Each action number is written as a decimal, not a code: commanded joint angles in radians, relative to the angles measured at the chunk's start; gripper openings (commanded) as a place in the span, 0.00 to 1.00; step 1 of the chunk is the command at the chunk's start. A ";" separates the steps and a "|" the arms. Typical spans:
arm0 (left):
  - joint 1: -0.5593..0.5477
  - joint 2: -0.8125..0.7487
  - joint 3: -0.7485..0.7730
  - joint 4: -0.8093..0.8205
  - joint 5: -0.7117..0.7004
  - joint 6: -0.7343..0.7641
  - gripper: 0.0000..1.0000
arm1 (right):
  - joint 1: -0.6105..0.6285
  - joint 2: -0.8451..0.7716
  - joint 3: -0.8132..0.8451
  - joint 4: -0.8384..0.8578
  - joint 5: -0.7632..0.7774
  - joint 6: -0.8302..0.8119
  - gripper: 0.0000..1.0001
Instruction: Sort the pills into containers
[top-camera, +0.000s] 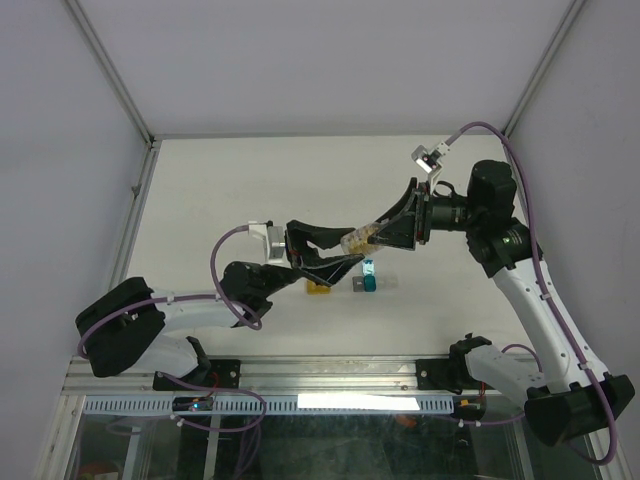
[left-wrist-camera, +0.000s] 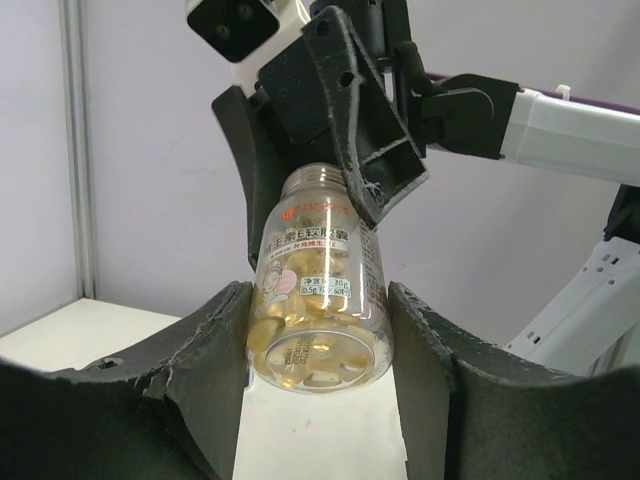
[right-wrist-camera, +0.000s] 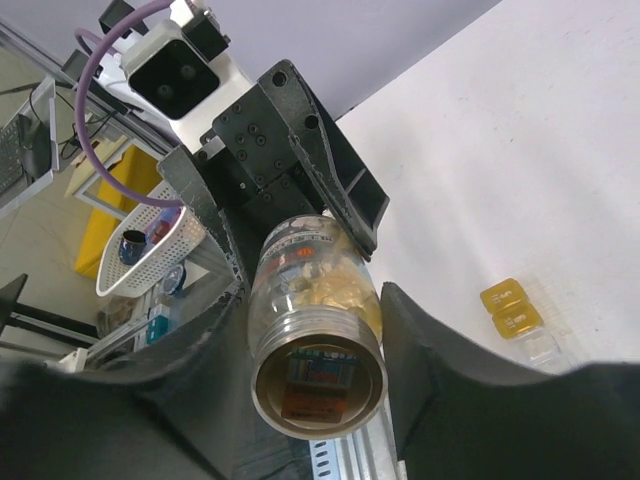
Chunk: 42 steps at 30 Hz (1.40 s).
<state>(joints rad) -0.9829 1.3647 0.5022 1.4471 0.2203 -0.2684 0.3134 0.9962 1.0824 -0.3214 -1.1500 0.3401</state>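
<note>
A clear uncapped bottle (top-camera: 362, 238) full of yellow pills hangs level above the table between my two grippers. My left gripper (top-camera: 350, 248) is closed round its base; in the left wrist view (left-wrist-camera: 320, 340) its fingers press both sides of the bottle (left-wrist-camera: 318, 300). My right gripper (top-camera: 382, 234) clamps the neck end, and the open mouth (right-wrist-camera: 318, 385) faces the right wrist camera. Below the bottle stand a yellow pill box (top-camera: 318, 288), a teal one (top-camera: 369, 274) and a clear one (top-camera: 357, 286). The yellow boxes (right-wrist-camera: 510, 305) also show in the right wrist view.
The white table (top-camera: 250, 180) is walled at the left, back and right. A metal rail (top-camera: 330, 375) runs along its near edge. A white mesh basket (right-wrist-camera: 150, 250) with small items sits off the table, below the left arm.
</note>
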 joint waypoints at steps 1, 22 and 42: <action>-0.005 0.009 0.033 0.166 -0.059 0.008 0.03 | 0.012 -0.012 0.017 0.006 -0.051 -0.012 0.29; -0.057 -0.219 0.143 -0.872 -0.169 0.551 0.99 | 0.005 0.105 0.138 -0.393 0.222 -0.507 0.04; -0.106 -0.031 0.284 -0.879 -0.267 0.551 0.75 | 0.059 0.133 0.144 -0.417 0.336 -0.527 0.04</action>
<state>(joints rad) -1.0809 1.3342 0.7380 0.5449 -0.0212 0.2710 0.3607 1.1282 1.1912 -0.7486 -0.8349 -0.1680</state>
